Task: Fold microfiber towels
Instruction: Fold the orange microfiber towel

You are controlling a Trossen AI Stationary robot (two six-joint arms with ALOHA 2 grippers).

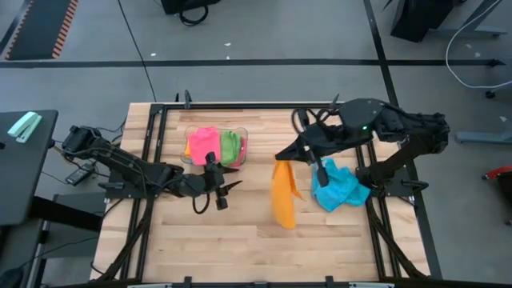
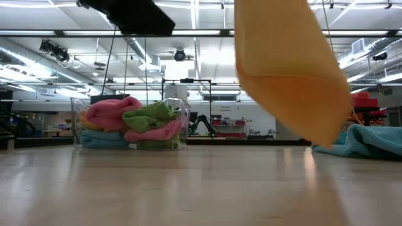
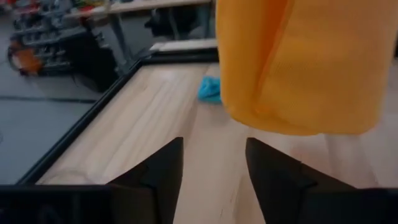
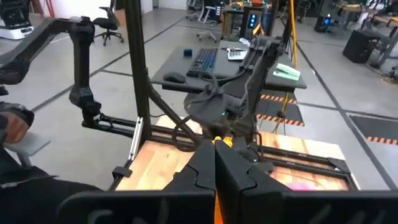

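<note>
Start at your left arm: the left gripper (image 1: pixel 222 192) sits well above the bare wood near mid-table, just in front of the clear bin (image 1: pixel 216 147) that holds a pink towel (image 1: pixel 202 144) and a green towel (image 1: pixel 231 147). Its fingers (image 3: pixel 163 168) stand apart with nothing between them, pointed toward the hanging cloth.

Moving right, the orange towel (image 1: pixel 283 196) hangs from the right gripper (image 1: pixel 281 157), whose jaws are clamped on its upper edge. Seen from above, its long axis runs from the right gripper toward the table's front edge; from table height it dangles clear of the wood, lower edge free.

That free lower edge (image 3: pixel 298 124) lies straight ahead of your left fingers and below them, with a gap between. The left gripper is the nearer one, and the only free one, so the catch is its job. Whether the hanging cloth is already doubled over is hard to judge.

Farthest right, the blue towel (image 1: pixel 339 188) lies crumpled on the table beneath the right arm, untouched.
</note>
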